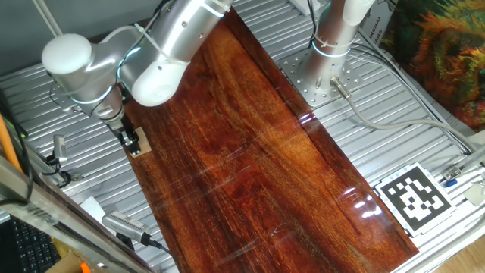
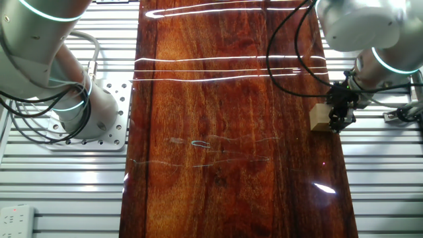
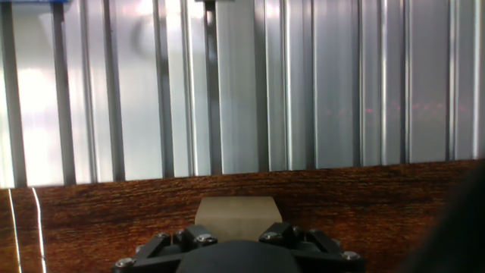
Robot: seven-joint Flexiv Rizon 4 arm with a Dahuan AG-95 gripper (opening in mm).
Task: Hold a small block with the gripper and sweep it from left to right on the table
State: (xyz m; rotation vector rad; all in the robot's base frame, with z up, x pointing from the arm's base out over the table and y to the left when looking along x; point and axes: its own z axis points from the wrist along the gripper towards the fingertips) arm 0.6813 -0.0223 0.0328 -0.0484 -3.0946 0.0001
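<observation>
Small block: one light tan plain wooden cube [image 1: 137, 145], sitting on the table at its very edge, right beside the ribbed metal; in the other fixed view it [image 2: 321, 118] lies at the board's right edge, about midway along its length.
Gripper: one narrow black two-fingered gripper [image 1: 129, 139] on a silver-white arm with a teal ring; its jaws are half open just above the cube, seen in the hand view as dark finger mounts [image 3: 239, 241] just short of the block [image 3: 237, 217].
Table: one long glossy reddish-brown wooden board [image 1: 265, 167] with dark grain streaks and bright light reflections.
Surround: ribbed grey metal surface [image 1: 394, 144] on both long sides of the board.
Fixed column: one white column [image 1: 337, 30] bolted to a perforated metal plate, well apart from the block.
Marker: one black-and-white square tag [image 1: 414, 197] on the metal, near the board's far corner.
Cables: several black cables [image 2: 291, 39] looping over the board toward the gripper.
</observation>
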